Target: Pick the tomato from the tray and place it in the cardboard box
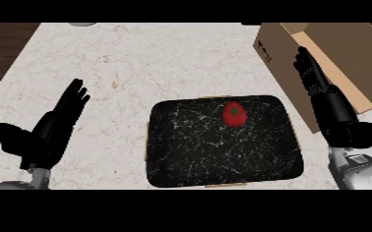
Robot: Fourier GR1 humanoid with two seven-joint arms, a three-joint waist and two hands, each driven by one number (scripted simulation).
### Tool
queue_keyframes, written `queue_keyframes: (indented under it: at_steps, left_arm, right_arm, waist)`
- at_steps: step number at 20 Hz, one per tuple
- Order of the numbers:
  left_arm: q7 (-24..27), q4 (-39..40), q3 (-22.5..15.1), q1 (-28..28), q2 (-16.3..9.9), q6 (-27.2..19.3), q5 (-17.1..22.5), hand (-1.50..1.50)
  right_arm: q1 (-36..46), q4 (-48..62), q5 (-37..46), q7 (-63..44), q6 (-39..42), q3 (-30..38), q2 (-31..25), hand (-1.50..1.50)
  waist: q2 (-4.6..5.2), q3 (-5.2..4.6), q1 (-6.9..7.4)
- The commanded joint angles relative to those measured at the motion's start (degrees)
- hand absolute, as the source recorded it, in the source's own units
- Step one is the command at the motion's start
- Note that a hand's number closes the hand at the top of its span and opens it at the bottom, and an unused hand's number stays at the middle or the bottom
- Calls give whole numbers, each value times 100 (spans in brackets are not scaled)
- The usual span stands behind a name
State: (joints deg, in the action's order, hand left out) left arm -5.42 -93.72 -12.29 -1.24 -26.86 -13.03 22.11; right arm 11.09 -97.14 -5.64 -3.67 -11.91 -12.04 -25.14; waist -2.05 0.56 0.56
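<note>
I am looking at the red tomato (234, 113) sitting near the back of the black tray (218, 157). My right hand (320, 96), fingers straight, is waiting nearer to it, by the cardboard box (349, 54). My left hand (58, 118) is resting open, far off.

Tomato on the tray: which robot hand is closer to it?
Right. The right hand is just right of the tomato, beside the cardboard box; the left hand is farther off, left of the tray.
</note>
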Motion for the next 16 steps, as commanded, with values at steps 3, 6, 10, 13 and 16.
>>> queue_keyframes:
  at_steps: [3,6,10,13,16]
  left_arm:
    - [-107,-185,539,145,-137,178,127,0]
    - [-155,-110,889,59,-240,263,279,0]
    - [-293,54,665,101,16,117,359,0]
    - [-458,-88,738,72,-10,159,362,0]
    - [-419,-106,939,239,-92,509,535,0]
  right_arm:
    - [268,191,-662,-41,455,624,167,-150]
    - [665,314,-997,-684,439,700,417,-150]
    - [-121,-223,684,828,-1618,885,822,-150]
    - [-504,-630,798,1657,-1062,453,755,-150]
    - [-835,-1373,1405,1047,-963,55,405,-150]
  waist:
    - [204,-54,-18]
    - [209,-55,-2]
    - [192,-49,-144]
    - [191,-52,-90]
    - [183,-59,-86]
